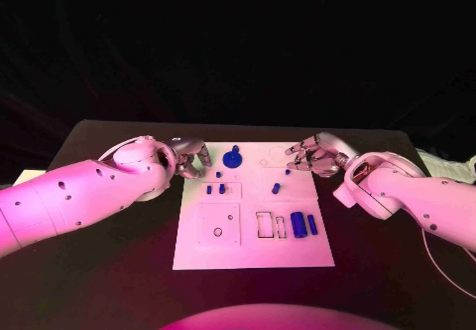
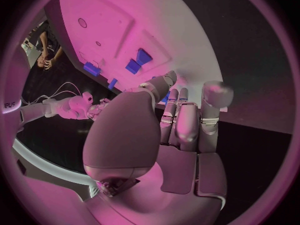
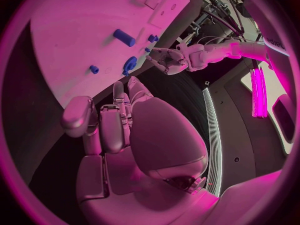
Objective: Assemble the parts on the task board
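We see the black table (image 1: 119, 275) bearing the white task board (image 1: 253, 251) at its centre, the board's long axis running from six to twelve o'clock. The left arm (image 1: 69, 196) enters from nine o'clock and the right arm (image 1: 422, 196) from three o'clock.

The left hand (image 1: 191, 159) sits at the board's eleven o'clock corner, over its edge; its fingers (image 2: 187, 120) lie close together and curled, with nothing in them that we can see. The right hand (image 1: 312, 157) sits at the board's one o'clock corner, likewise over the edge, its fingers (image 3: 109, 125) drawn in and, as far as the views let us judge, holding nothing.

On the board, the parts lie as follows. A round blue disc with a stem (image 1: 233, 159) stands near twelve o'clock, between the two hands and apart from both. At about four o'clock a large blue cylinder (image 1: 298, 225) lies just beside a slimmer blue bar (image 1: 311, 223), both aligned with the board's long axis; outlined rectangular slots (image 1: 266, 225) lie immediately toward nine o'clock from them. Near the board's centre-left, two small blue pegs (image 1: 217, 188) stand in a raised rectangular block, and two smaller blue pieces (image 1: 276, 186) lie toward the centre-right. At seven o'clock a square plate (image 1: 218, 223) carries two small holes.

In the left wrist view the blue pieces (image 2: 139, 61) appear beyond the fingertips, untouched.
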